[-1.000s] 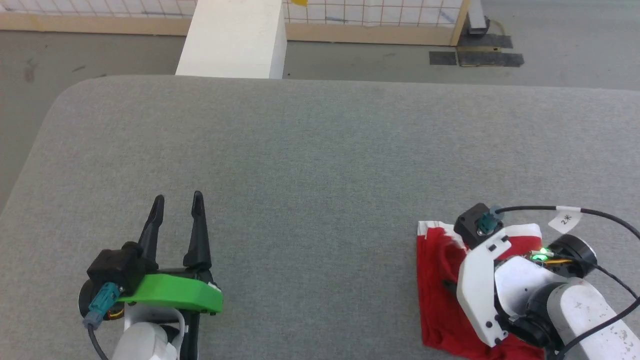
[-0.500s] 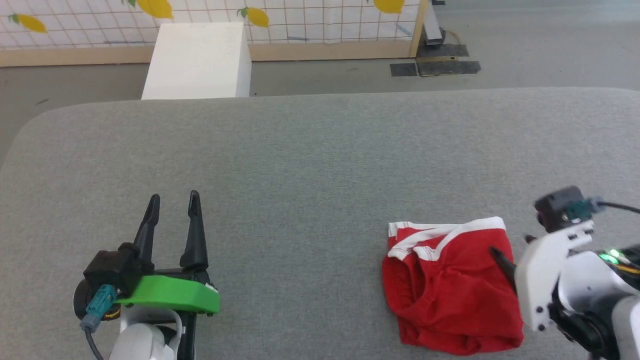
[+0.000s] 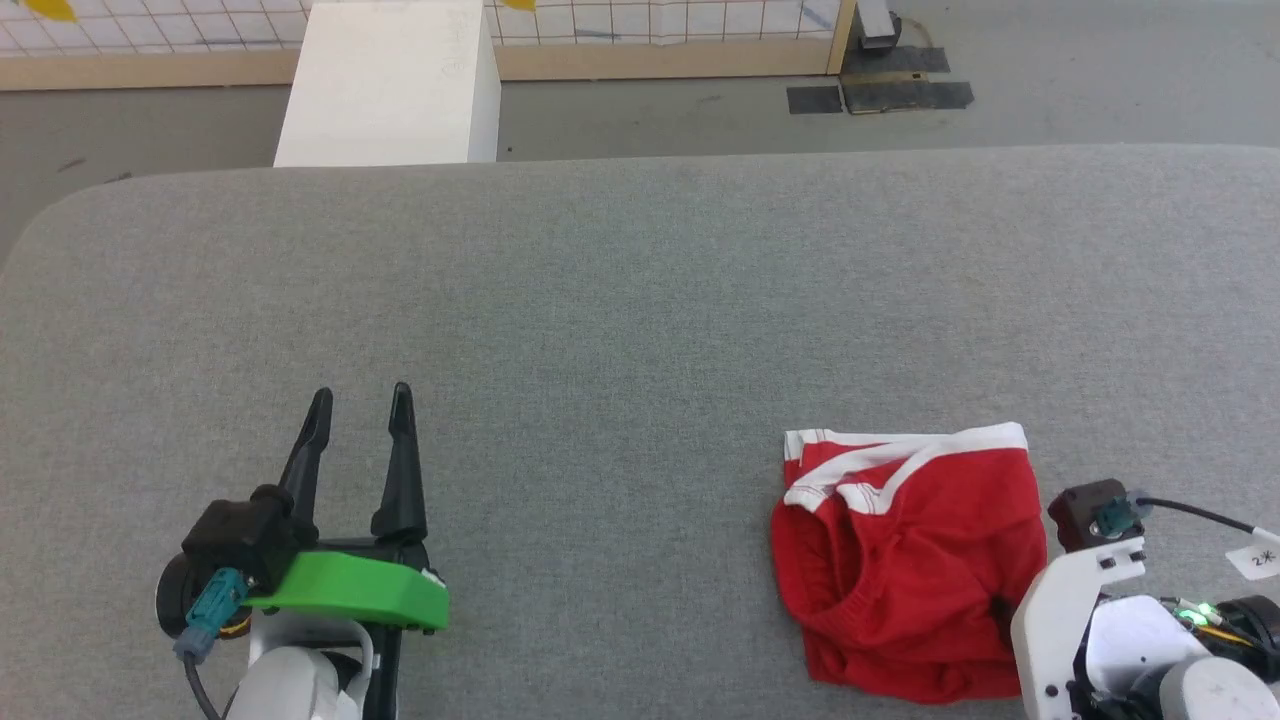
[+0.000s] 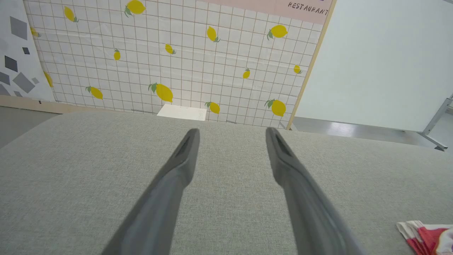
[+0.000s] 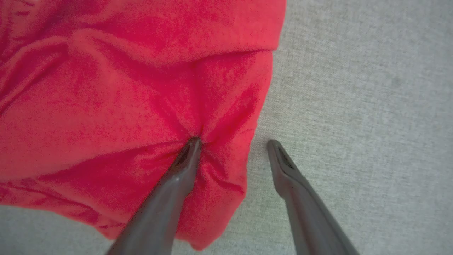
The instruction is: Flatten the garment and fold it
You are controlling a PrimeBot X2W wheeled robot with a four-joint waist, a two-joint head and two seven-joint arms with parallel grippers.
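Lying bunched at the near right of the table [image 3: 600, 300], the garment [image 3: 905, 570] is straddled at its right edge by the right gripper [image 5: 231, 141], spread wide, nothing gripped. The left gripper [image 3: 360, 395] is held wide, empty, well apart; bare table between.

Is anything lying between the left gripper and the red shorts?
Nothing visible: only bare grey tabletop lies between the left gripper and the red shorts. The open right gripper straddles their edge.
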